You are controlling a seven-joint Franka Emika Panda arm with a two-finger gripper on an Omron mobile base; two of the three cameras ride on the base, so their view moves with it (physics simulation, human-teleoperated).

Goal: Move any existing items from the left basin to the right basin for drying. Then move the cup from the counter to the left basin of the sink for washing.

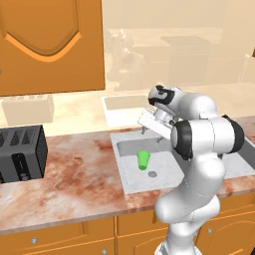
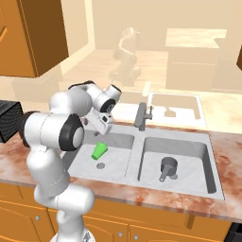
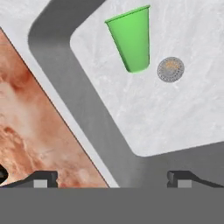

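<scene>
Green cup lying in left basin near drain; grey pot in right basin.

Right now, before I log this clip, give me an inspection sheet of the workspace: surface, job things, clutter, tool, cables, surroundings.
Surface: marbled counter, with the grey double sink set into it.
Job things: green cup lies on its side in the left basin, beside the drain; dark grey pot sits upright in the right basin, handle toward the front.
Clutter: black toaster on the counter, left of the sink.
Tool: tool open, holding nothing, above the left basin's near edge, apart from the cup.
Cables: nothing seen.
Surroundings: faucet between the basins; orange cabinets below, wall cabinet above.
</scene>
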